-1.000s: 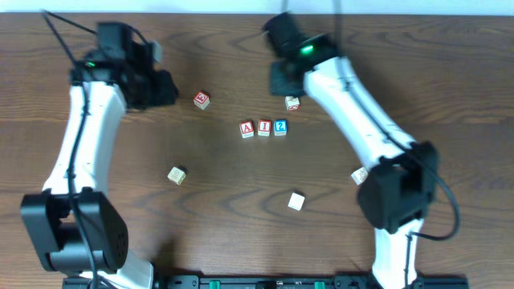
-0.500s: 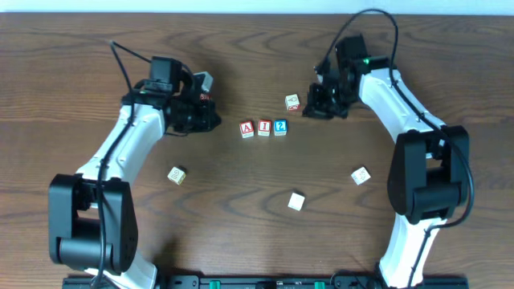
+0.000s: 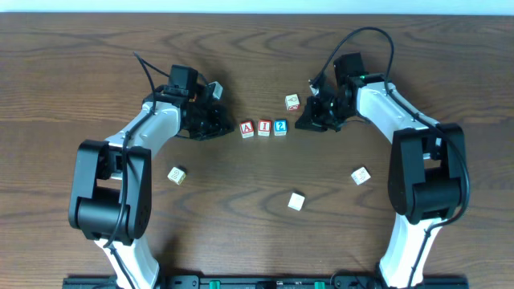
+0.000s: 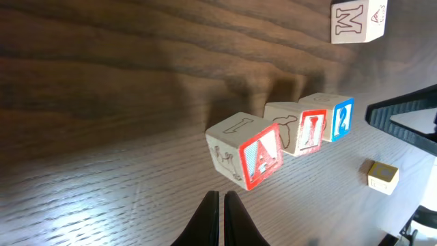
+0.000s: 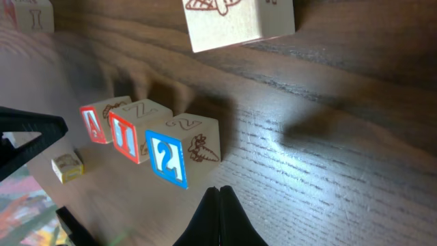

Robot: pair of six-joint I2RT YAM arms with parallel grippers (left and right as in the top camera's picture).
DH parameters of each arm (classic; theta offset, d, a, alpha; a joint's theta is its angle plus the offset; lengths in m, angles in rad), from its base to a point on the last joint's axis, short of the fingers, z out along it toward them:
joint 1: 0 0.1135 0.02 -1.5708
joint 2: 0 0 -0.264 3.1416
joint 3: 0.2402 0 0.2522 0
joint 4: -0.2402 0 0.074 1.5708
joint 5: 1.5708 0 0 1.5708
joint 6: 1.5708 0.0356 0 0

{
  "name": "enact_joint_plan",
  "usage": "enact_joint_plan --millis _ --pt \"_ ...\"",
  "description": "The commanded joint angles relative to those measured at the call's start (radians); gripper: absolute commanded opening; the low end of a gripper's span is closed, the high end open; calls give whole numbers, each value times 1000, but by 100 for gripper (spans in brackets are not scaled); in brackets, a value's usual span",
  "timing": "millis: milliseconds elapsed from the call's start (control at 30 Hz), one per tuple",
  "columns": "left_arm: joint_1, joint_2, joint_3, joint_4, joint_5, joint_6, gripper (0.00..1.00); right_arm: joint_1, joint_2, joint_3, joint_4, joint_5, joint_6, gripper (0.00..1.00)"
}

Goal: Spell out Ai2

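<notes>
Three letter blocks stand in a row mid-table: a red A block (image 3: 247, 128), a red I block (image 3: 263, 128) and a blue 2 block (image 3: 279, 127). They also show in the left wrist view, A (image 4: 247, 158), I (image 4: 298, 129), 2 (image 4: 334, 116), and in the right wrist view, A (image 5: 97, 120), I (image 5: 132, 127), 2 (image 5: 180, 147). My left gripper (image 3: 228, 128) (image 4: 222, 201) is shut and empty just left of the A block. My right gripper (image 3: 300, 125) (image 5: 220, 197) is shut and empty just right of the 2 block.
A loose block (image 3: 292, 102) lies behind the row near my right arm. Other loose blocks lie at the front left (image 3: 177, 175), front middle (image 3: 296, 201) and right (image 3: 361, 175).
Both arms have swung in toward the row of blocks. The left gripper now sits beside the A block and the right beside the 2 block. A block near the left arm is now hidden.
</notes>
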Motion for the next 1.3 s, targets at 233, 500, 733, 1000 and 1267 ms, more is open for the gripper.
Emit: enact_joint_plan --millis 233,500,733,1000,1267 --pt "-34 39 -8 23 -72 -80 6 -1 24 -14 44 -18 25 1" --pt "-35 48 -8 55 -107 -101 6 13 33 -14 51 -6 48 1" --pt "-36 61 -8 77 -101 -143 6 37 35 -14 65 -5 58 1" --pt "-38 67 -8 85 -90 -172 5 52 35 -14 78 9 77 1" --pt "-66 67 -8 108 -81 -175 6 66 35 -14 78 8 92 1"
